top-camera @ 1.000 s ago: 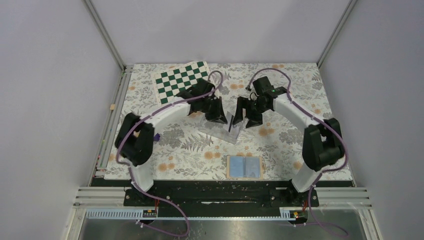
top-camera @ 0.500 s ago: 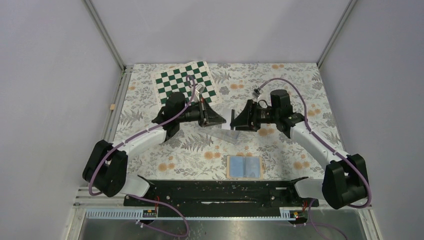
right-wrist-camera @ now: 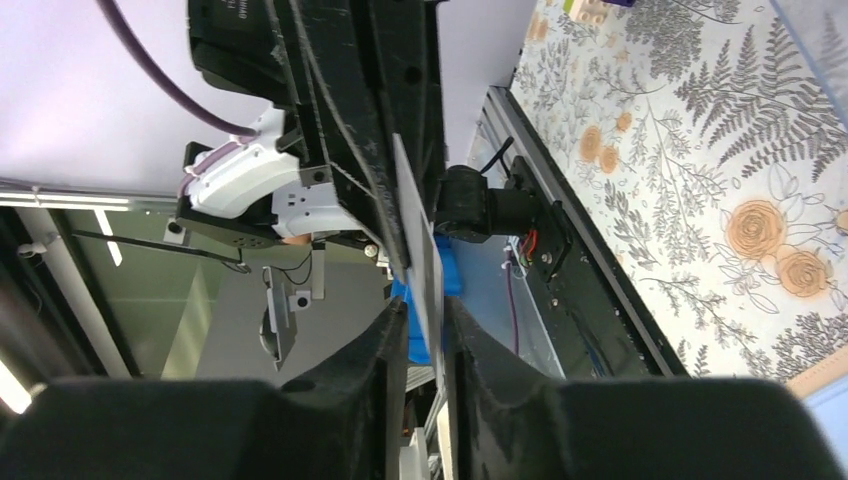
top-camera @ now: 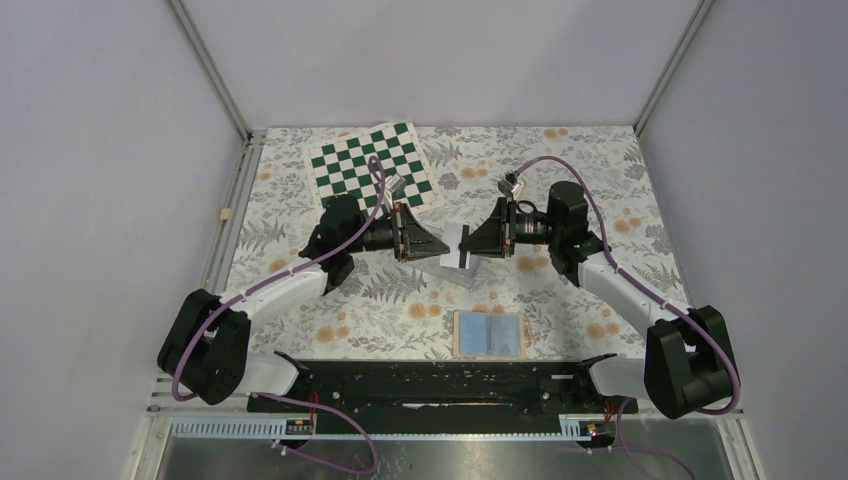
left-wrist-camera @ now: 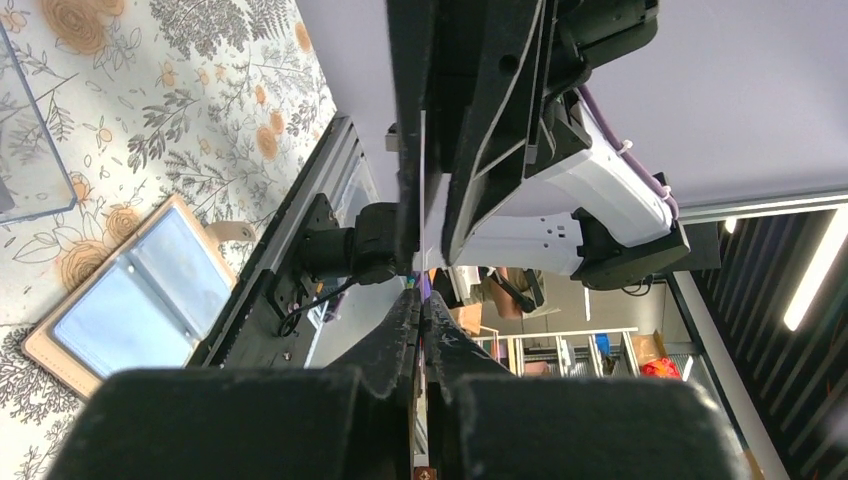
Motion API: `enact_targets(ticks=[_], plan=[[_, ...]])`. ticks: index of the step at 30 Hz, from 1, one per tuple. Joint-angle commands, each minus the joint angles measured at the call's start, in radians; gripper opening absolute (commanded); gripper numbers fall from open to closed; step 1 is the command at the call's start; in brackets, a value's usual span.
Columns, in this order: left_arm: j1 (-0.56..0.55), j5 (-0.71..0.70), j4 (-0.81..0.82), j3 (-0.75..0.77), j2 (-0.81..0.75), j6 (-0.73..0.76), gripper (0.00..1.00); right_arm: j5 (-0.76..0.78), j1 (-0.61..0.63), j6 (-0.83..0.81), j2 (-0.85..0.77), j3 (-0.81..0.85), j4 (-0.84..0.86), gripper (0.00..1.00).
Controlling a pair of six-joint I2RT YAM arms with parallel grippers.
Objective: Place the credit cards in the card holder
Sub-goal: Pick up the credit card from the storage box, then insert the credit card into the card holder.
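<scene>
Presently, one credit card [top-camera: 462,243] — thin, pale. In the top external view it is seen held flat in mid-air between the left gripper [top-camera: 443,248] and the right gripper [top-camera: 470,244], well apart from the card holder [top-camera: 489,334], which is laid open, blue inside up, at the near edge of the table [top-camera: 380,300]. In the left wrist view the left fingers are shown pressed together on the card's near end. In the right wrist view the right fingers [right-wrist-camera: 395,330] are seen close on either side of the far end; whether they pinch cannot be told. Handling, as judged: light, stiff, slick — best taken by its flat faces near one short end, the other left free for the pocket.
</scene>
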Motion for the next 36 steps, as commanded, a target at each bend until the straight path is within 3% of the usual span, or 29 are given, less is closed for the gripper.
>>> enact_targets(ticks=[1,5,7,8,10,13,16,20,26,36], plan=[[-0.001,0.024,0.081,-0.022,-0.020,-0.008,0.00,-0.057,-0.003,0.076,-0.022,-0.006,0.136,0.21],[-0.002,0.020,0.095,-0.036,-0.009,-0.013,0.01,-0.077,-0.002,0.075,-0.015,-0.005,0.139,0.07],[-0.002,0.016,0.092,-0.041,-0.006,-0.011,0.10,-0.085,-0.003,0.050,-0.016,-0.006,0.108,0.00],[-0.001,0.011,0.091,-0.044,-0.007,-0.009,0.21,-0.085,-0.003,0.018,-0.018,-0.006,0.070,0.00],[-0.002,-0.013,0.055,-0.052,-0.010,0.005,0.41,-0.070,-0.003,-0.087,-0.034,-0.006,-0.062,0.00],[-0.001,-0.072,-0.093,-0.054,-0.023,0.083,0.51,0.045,-0.005,-0.395,-0.082,0.008,-0.468,0.00],[-0.007,-0.151,-0.284,-0.055,-0.039,0.194,0.51,0.187,-0.023,-0.571,-0.133,-0.032,-0.693,0.00],[-0.039,-0.246,-0.458,-0.070,-0.045,0.268,0.50,0.237,-0.100,-0.619,-0.187,-0.153,-0.771,0.00],[-0.153,-0.313,-0.467,-0.105,0.041,0.246,0.45,0.337,-0.146,-0.656,-0.217,-0.258,-0.850,0.00],[-0.250,-0.355,-0.423,-0.082,0.258,0.221,0.34,0.452,-0.146,-0.652,-0.160,-0.229,-0.823,0.00]])
